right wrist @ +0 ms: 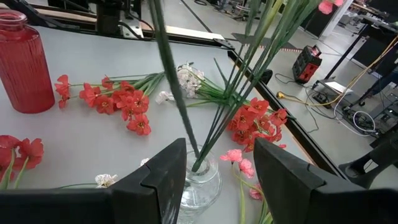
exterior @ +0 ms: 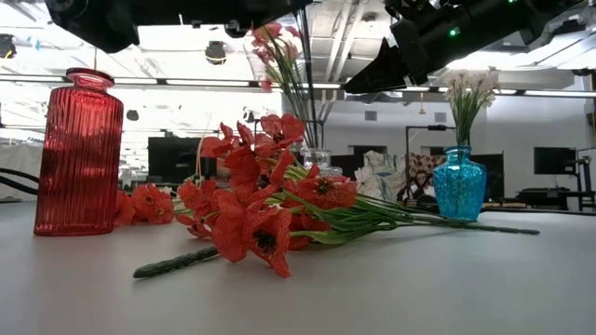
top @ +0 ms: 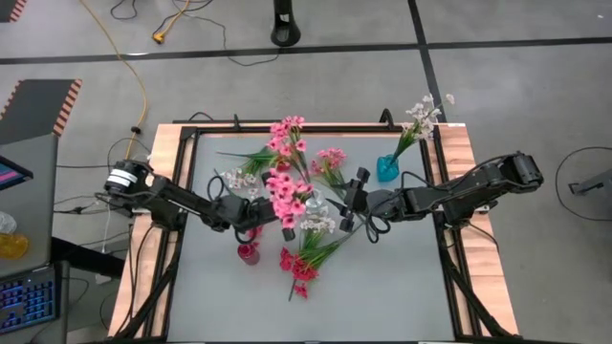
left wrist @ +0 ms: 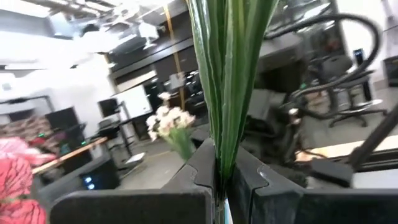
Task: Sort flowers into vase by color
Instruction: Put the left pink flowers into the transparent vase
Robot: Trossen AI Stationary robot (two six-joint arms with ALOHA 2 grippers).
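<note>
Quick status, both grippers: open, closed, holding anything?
Left gripper: shut on green flower stems.
Right gripper: open, fingers near and above the clear vase, holding nothing.

A grey table (top: pixel 402 287) with wooden side rails is seen. On it are set a red vase (exterior: pixel 78 154), a blue vase (exterior: pixel 459 184), a clear vase (right wrist: pixel 200 183), and loose red flowers (exterior: pixel 261 209).

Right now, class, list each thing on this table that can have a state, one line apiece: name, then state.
red vase: upright, empty.
blue vase: upright, holding white flowers.
clear vase: upright, holding green stems.
red flowers: lying loose on the table.
left gripper: shut on stems.
right gripper: open, near and above the clear vase.
</note>
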